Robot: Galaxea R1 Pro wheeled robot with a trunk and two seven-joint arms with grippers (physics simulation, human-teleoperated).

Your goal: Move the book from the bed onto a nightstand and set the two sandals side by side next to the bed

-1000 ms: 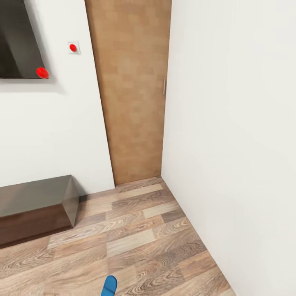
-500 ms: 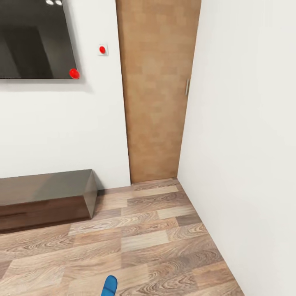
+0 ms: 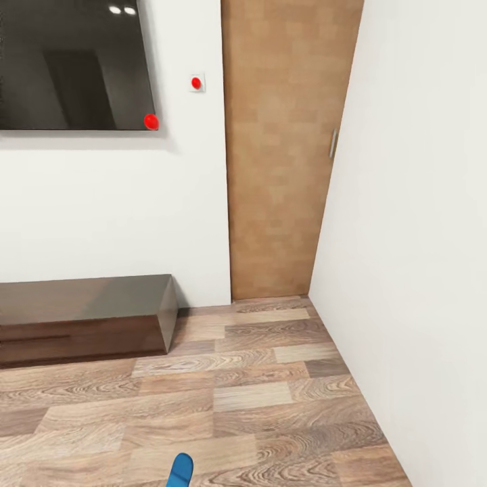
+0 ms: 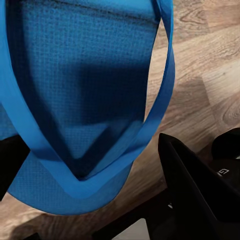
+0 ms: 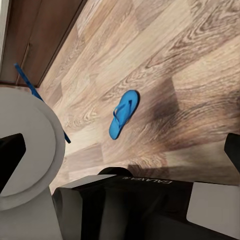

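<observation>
A bright-blue sandal (image 4: 85,100) hangs close in the left wrist view, strap side toward the camera, with my left gripper (image 4: 100,167) shut on it between black fingers (image 4: 195,185). Its rounded tip (image 3: 180,470) pokes in at the bottom edge of the head view. The second sandal (image 5: 123,114) lies flat on the wood-plank floor (image 5: 190,45) in the right wrist view, well beyond my right gripper (image 5: 122,152), which is open with nothing in it. The book, the bed and the nightstands are out of view.
A long low dark-brown cabinet (image 3: 81,318) stands against the white wall under a dark wall screen (image 3: 67,64). A light-wood door (image 3: 284,149) closes the corner, and a white wall (image 3: 419,237) runs along the right. My base (image 5: 125,200) shows in the right wrist view.
The head camera has swung left, so the door, cabinet and screen have slid right in the picture. The sandal tip stays at the same spot at the bottom edge.
</observation>
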